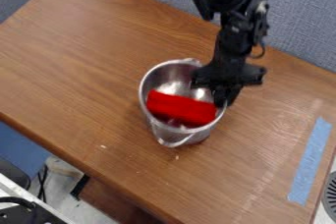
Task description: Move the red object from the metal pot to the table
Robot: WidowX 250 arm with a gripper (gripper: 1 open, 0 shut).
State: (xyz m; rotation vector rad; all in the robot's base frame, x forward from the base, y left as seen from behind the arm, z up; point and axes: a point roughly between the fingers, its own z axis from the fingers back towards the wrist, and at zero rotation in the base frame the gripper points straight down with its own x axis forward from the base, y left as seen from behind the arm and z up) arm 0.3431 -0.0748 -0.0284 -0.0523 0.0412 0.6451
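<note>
The metal pot sits on the brown table, with its opening in view. The red object lies crosswise in the pot's mouth, spanning almost from rim to rim. My gripper reaches down from the upper right on a black arm. It is shut at the right end of the red object, right at the pot's right rim. The rim hides part of the fingertips.
A light blue tape strip runs along the table's right side. The table's front edge runs diagonally from the left down to the bottom middle, with floor and cables below it. A grey wall stands behind the table.
</note>
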